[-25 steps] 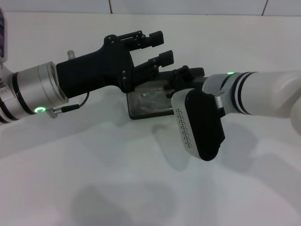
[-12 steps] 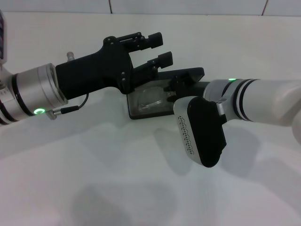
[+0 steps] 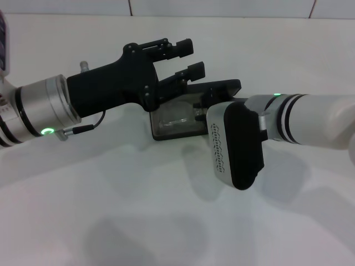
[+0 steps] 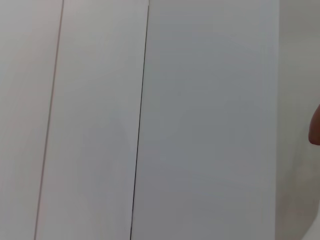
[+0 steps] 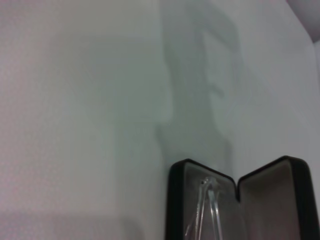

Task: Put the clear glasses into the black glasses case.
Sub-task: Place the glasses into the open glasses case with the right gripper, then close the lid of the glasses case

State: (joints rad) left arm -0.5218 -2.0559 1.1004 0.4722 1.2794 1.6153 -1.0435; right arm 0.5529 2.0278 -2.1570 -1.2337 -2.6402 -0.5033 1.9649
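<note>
The black glasses case (image 3: 160, 131) lies open on the white table, its lid (image 3: 222, 87) raised at the back. The clear glasses (image 3: 176, 120) rest inside its grey-lined base. In the right wrist view the case (image 5: 173, 200) shows both halves spread, with the glasses (image 5: 208, 207) folded in one half. My left gripper (image 3: 192, 57) hovers open and empty high above and behind the case's left end. My right gripper (image 3: 204, 103) sits at the case's right end, mostly hidden behind its own wrist housing (image 3: 237, 145).
The white table (image 3: 138, 210) spreads all around the case. A tiled wall edge (image 3: 222, 8) runs along the back. The left wrist view holds pale panels and a reddish-brown thing at the right edge.
My right arm has shifted slightly sideways at the case, uncovering the raised lid. The left arm has barely moved.
</note>
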